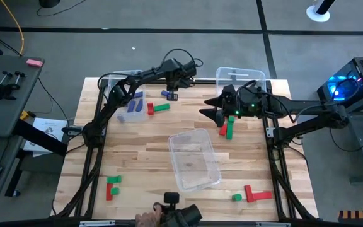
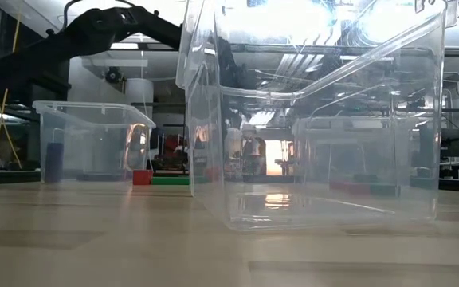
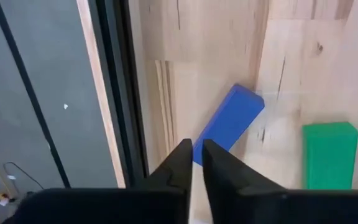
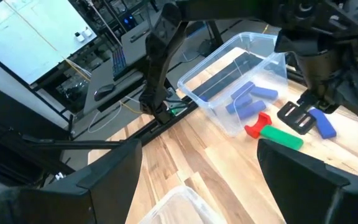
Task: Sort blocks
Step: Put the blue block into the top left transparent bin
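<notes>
Left gripper (image 3: 197, 163) poised over a blue block (image 3: 228, 123) near the table's far edge, its fingers almost together with only a thin gap and nothing between them

The blue block lies flat and slanted on the wooden table (image 1: 137, 164), just beside a green block (image 3: 330, 154); the left wrist view does not show whether the fingertips touch it. To the left sits a clear bin (image 1: 115, 85) with several blue blocks (image 1: 133, 107) inside, and a red block (image 1: 150, 109) touching a green bar (image 1: 162, 108) lies just beside it. The right gripper (image 1: 210, 113) hangs spread wide and empty near a red and green pair (image 1: 227, 130). An empty clear bin (image 1: 194, 157) sits mid-table, another clear bin (image 1: 239, 77) at the far right. More red and green blocks lie at the near left (image 1: 111, 186) and near right (image 1: 253, 194)
</notes>
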`<state>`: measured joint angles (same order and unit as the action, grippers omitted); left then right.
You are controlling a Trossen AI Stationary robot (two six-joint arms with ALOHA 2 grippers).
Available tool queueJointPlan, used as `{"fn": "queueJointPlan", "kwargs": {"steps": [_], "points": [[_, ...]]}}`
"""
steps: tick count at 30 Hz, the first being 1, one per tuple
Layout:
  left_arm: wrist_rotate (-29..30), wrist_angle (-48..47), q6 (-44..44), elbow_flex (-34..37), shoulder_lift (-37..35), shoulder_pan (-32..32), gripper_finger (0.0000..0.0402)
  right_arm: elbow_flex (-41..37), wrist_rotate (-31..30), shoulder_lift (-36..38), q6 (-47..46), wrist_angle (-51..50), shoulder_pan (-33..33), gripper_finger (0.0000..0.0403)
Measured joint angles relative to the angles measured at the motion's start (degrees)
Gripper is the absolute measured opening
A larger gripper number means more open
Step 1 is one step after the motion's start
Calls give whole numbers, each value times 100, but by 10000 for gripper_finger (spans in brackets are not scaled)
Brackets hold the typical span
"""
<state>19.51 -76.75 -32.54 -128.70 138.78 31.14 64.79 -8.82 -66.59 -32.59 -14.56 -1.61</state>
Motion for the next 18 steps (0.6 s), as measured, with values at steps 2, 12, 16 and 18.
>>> {"fn": "queueJointPlan", "kwargs": {"steps": [2,12,16,18], "points": [[-8,25,-8,35,0,8,52,0,0,0,1,-8,17,316],[-257,142,-417,50,2,37,202,0,-2,0,-101,-62,16,316],[-558,95,-637,50,2,37,239,0,-2,0,-130,-67,16,316],[-895,17,-802,50,2,48,246,0,-2,0,-212,-68,16,316]]}}
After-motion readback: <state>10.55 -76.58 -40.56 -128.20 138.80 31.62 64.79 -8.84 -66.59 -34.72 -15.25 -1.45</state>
